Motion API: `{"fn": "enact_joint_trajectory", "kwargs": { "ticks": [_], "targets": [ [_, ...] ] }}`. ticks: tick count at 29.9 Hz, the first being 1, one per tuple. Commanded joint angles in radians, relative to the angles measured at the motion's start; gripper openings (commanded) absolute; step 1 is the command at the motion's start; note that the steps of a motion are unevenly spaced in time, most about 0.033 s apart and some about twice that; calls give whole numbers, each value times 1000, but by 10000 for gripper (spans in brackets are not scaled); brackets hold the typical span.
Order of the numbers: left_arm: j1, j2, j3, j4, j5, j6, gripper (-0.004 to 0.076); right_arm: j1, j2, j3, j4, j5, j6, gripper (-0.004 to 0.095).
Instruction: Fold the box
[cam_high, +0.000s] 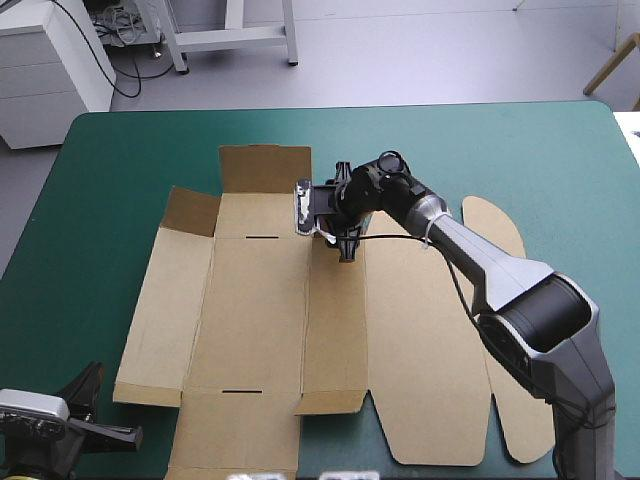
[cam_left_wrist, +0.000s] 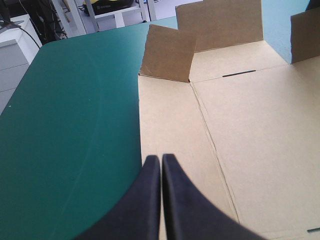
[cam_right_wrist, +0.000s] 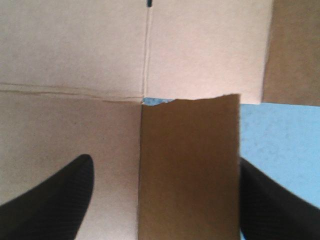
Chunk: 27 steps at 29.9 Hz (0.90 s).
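The brown box (cam_high: 260, 300) lies as a cut sheet across the middle of the table, mostly flat. Its far flap (cam_high: 265, 165) and a small far-left flap (cam_high: 190, 210) stand raised, and rounded lid tabs (cam_high: 495, 230) lie flat at the right. My right gripper (cam_high: 343, 212) is at the box's far middle. In the right wrist view it (cam_right_wrist: 165, 160) is open, with a small upright flap (cam_right_wrist: 190, 170) between its fingers. My left gripper (cam_high: 100, 405) is low at the table's near-left corner. It (cam_left_wrist: 161, 160) is shut and points along the box's left panel (cam_left_wrist: 170, 125).
A strip of teal-green cover (cam_high: 100, 220) runs between the box and the table's left edge, and more of it (cam_high: 570, 180) shows at the far right. A small near flap (cam_high: 330, 402) of the box is slightly raised.
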Motion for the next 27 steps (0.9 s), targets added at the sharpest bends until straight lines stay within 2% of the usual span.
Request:
{"fn": "enact_joint_trajectory", "kwargs": {
  "ticks": [1, 9, 12, 16, 19, 22, 23, 25, 27],
  "targets": [
    [-5, -12, -22, -4, -76, -1, -10, -2, -110, -76, 13, 6, 50, 856],
    [-5, -12, -22, -4, -76, -1, -10, -2, -243, -125, -17, 100, 194, 846],
    [-5, -12, -22, -4, -76, -1, -10, -2, -290, -125, -58, 124, 245, 792],
    [-5, -12, -22, -4, -76, -1, -10, -2, -337, -125, -109, 151, 350, 606],
    [-5, -12, -22, -4, -76, -1, -10, -2, -361, -125, -161, 159, 489, 355],
    [-5, -12, -22, -4, -76, -1, -8, -2, -375, -125, -215, 164, 633, 42],
    [-5, -12, -22, -4, -76, -1, -2, -2, -378, -125, -233, 170, 688, -15],
    [-5, -12, -22, -4, -76, -1, 32, -2, -379, -125, -259, 185, 769, -4],
    [-5, -12, -22, -4, -76, -1, 111, -2, -379, -125, -275, 213, 846, -4]
  ]
}}
